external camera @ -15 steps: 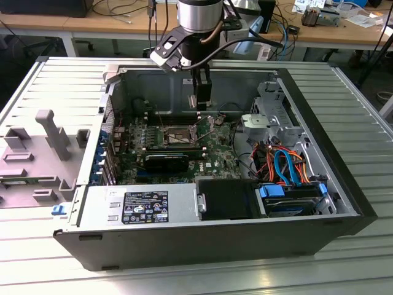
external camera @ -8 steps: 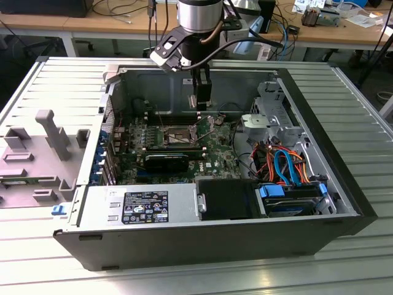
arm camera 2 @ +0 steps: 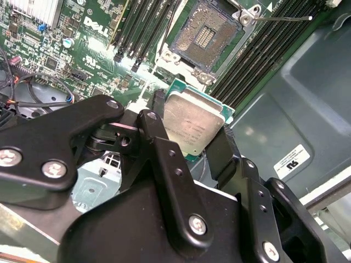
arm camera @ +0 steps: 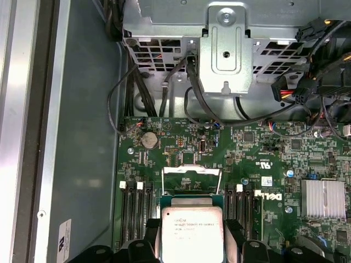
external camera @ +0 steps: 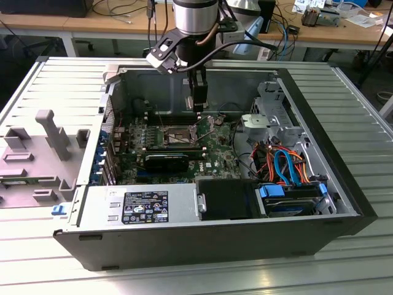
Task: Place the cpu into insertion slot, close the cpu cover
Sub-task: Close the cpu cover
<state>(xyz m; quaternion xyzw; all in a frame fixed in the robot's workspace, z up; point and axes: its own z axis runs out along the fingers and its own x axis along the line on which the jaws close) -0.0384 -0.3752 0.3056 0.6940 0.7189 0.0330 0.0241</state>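
Note:
My gripper (external camera: 199, 109) hangs inside the open computer case, shut on the cpu (arm camera 2: 192, 123), a flat silver square on a green edge held between the two black fingers (arm camera 2: 156, 118). In the first wrist view the cpu (arm camera: 192, 230) sits in the gripper (arm camera: 192, 233) just before the cpu cover (arm camera: 192, 172), which stands raised as a silvery frame. The insertion slot (arm camera 2: 205, 35) lies bare with its dark contact field showing, its lever wire (arm camera 2: 279, 19) swung out. In the exterior view the insertion slot (external camera: 175, 136) is below the gripper, toward that view's left.
Black memory slots (arm camera 2: 263, 52) flank the socket. A grey drive cage (arm camera: 225, 46) with cables stands past the board, and orange and blue cables (external camera: 285, 163) lie at the exterior view's right. A power supply (external camera: 141, 206) fills the case's near side.

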